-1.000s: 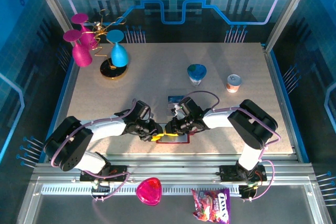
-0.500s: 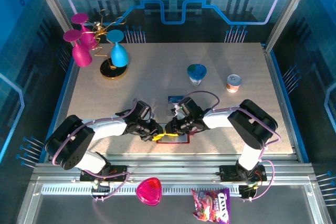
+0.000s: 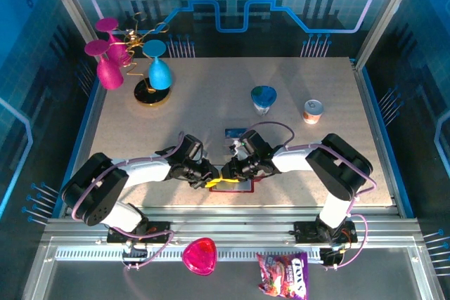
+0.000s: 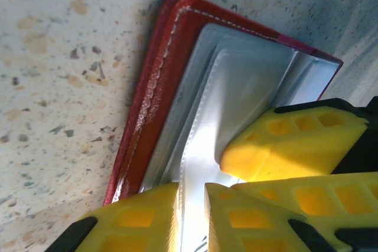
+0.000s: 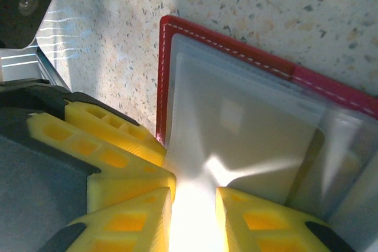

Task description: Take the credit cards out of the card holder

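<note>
Table [image 3: 211, 103]: speckled top, both arms are stretched over its near edge.

Card holder [image 4: 150, 110]: laid open and flat near that edge, red cover down and clear pockets up, beneath the two grippers.

Left gripper [image 4: 192, 222]: set at one edge of the holder, jaws narrow, a clear pocket leaf [image 4: 236, 81] pinched between them.

Right gripper [image 5: 194, 222]: set right beside the left one, jaws narrow, a pale leaf of the holder pinched between them.

The fingertips of both grippers are seen close together over the pockets.
</note>
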